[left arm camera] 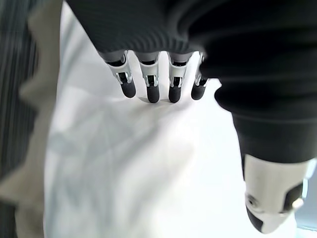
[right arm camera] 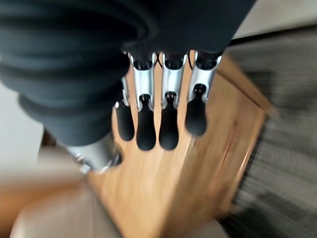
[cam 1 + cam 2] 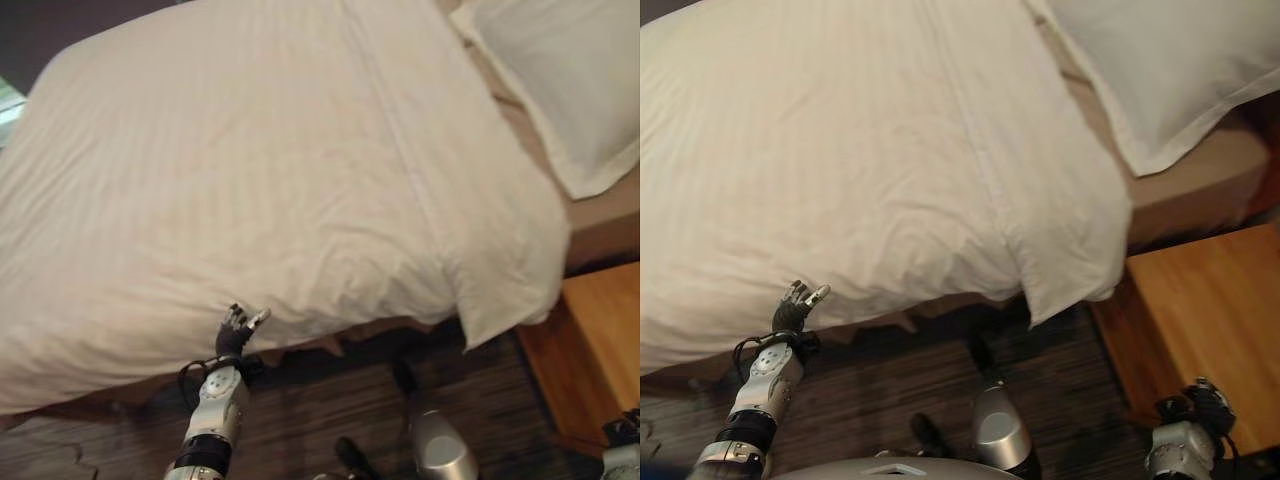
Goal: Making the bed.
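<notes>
Left eye view showed a wide bed covered by a white duvet with faint woven stripes (image 3: 250,170), spread fairly smooth across the mattress and hanging over the near edge. One seam ran along it toward a folded-back corner (image 3: 505,290) that drooped past the side of the bed toward the dark striped carpet (image 3: 320,410). At the head of the bed lay a white pillow with a flat stitched border (image 3: 570,90), resting on a bare tan strip of mattress (image 3: 605,210) that the duvet did not reach.

My left hand (image 3: 238,330) was raised at the near hanging edge of the duvet, palm toward the cloth. In the left wrist view its fingers (image 1: 151,87) were straight and relaxed, tips close to the white fabric, holding nothing; I could not tell whether they touched it. A few soft wrinkles sat in the duvet just above that hand.

My right hand (image 3: 1195,405) hung low at the far right, above an orange-brown wooden bedside table (image 3: 1200,310) that stood beside the head end of the bed. In the right wrist view its fingers (image 2: 168,124) were loosely extended over the wood surface, empty, well apart from the duvet.
</notes>
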